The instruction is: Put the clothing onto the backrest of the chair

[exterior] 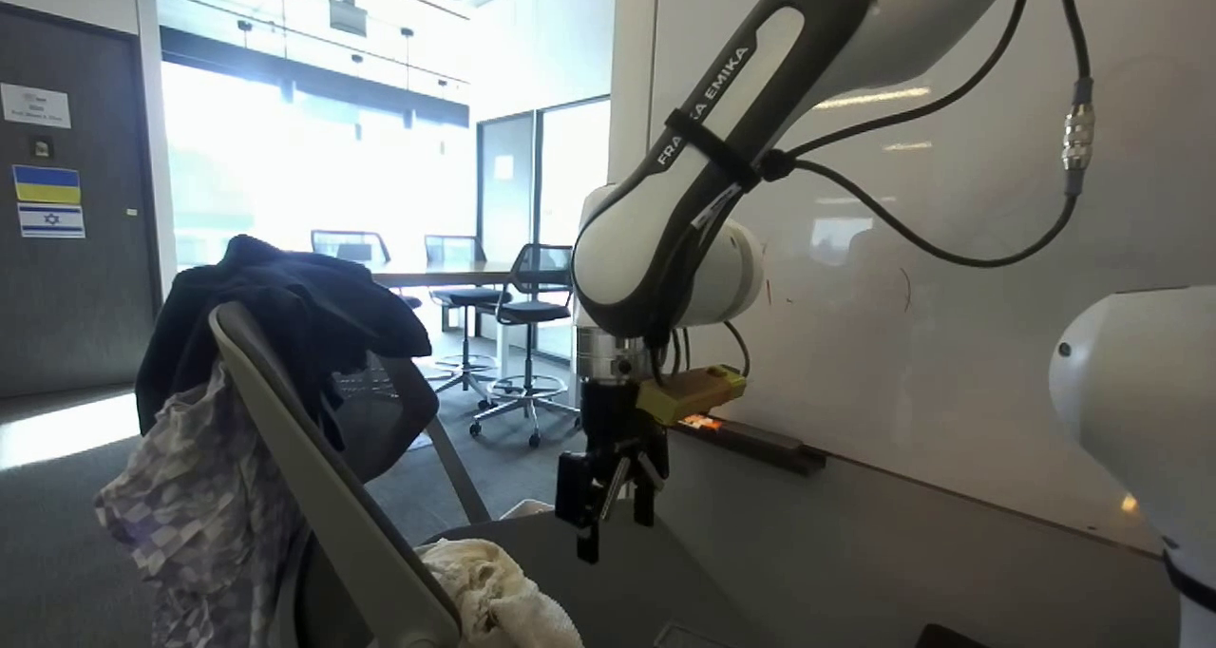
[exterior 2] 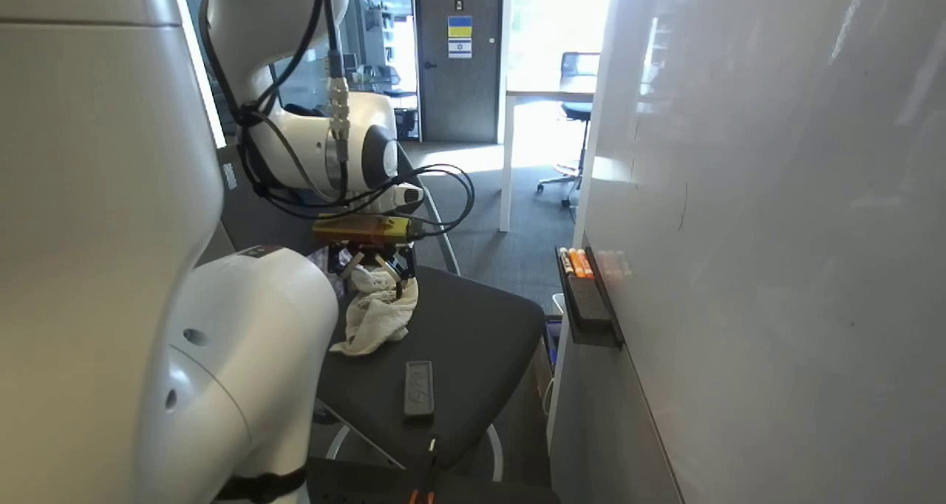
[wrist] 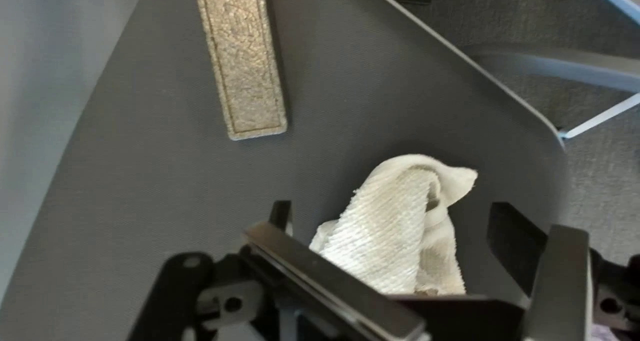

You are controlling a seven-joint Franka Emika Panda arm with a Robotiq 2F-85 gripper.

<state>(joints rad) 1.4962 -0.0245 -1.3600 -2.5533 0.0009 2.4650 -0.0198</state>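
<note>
Below the wide-spread gripper (exterior: 617, 528), the white cloth (wrist: 387, 236) lies crumpled on the chair seat (exterior 2: 477, 334).

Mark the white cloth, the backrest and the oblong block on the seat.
White cloth (wrist: 390, 228), wrist view: middle of the fabric.
Backrest (exterior: 320, 482), in an exterior view: grey side frame.
Oblong block (wrist: 243, 61), wrist view: top face.

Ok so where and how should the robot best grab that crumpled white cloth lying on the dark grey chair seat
Probably pinch the crumpled white cloth by its bunched middle, from above: its folds stand up from the dark grey chair seat, and the open black end effector points down.
</note>
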